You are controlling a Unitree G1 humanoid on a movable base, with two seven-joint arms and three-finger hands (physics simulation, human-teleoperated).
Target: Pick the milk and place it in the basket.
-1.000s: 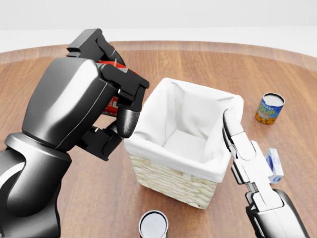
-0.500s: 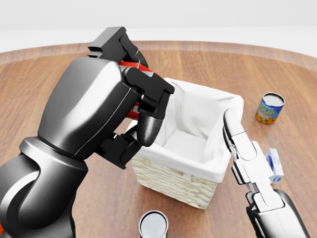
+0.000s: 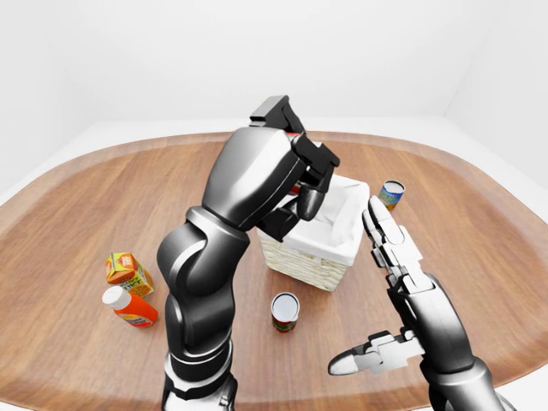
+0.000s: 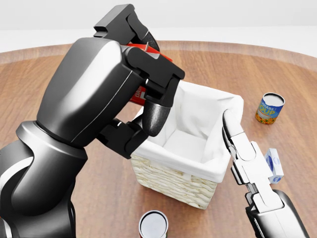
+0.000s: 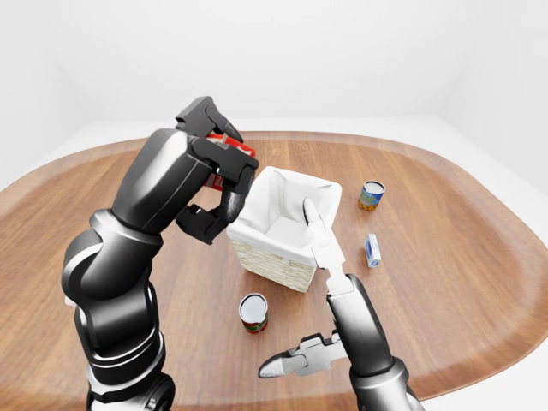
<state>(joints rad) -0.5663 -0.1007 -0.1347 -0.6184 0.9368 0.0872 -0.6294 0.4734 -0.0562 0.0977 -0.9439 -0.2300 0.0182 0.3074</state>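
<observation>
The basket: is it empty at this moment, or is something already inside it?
Empty as far as visible. The basket shows only white lining; the milk is outside, held in the left robot hand at its rim.

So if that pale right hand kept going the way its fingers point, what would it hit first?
Probably the white cloth-lined wicker basket: the right hand points its straight fingers at the rim's right side. Depth is unclear; it may already touch.

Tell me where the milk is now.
In the head view the milk is at upper left, gripped in the left hand, raised over the left rim of the basket.
</observation>
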